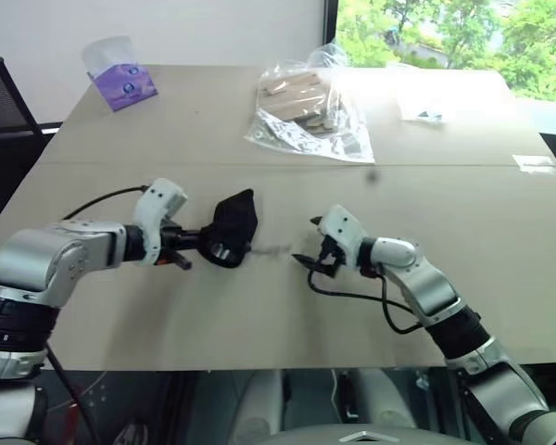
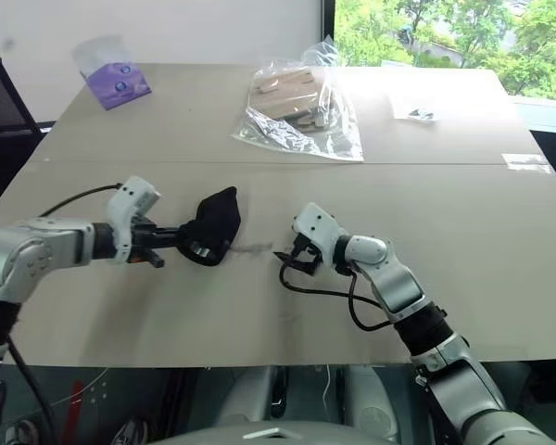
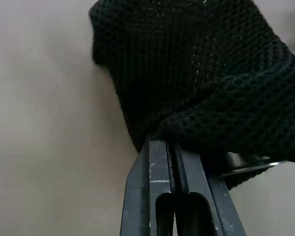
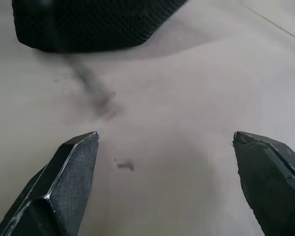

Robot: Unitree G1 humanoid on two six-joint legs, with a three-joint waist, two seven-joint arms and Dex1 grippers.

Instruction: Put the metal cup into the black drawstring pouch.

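Pinching black drawstring pouch (image 1: 233, 227): left gripper (image 1: 202, 239) jaws clamped; right gripper (image 1: 308, 261) jaws apart, beside it.

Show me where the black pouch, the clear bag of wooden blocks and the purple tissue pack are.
black drawstring pouch (image 1: 233, 227), left eye view, middle of the fabric.
clear bag of wooden blocks (image 1: 306, 107), left eye view, over the blocks.
purple tissue pack (image 1: 122, 85), left eye view, purple top.
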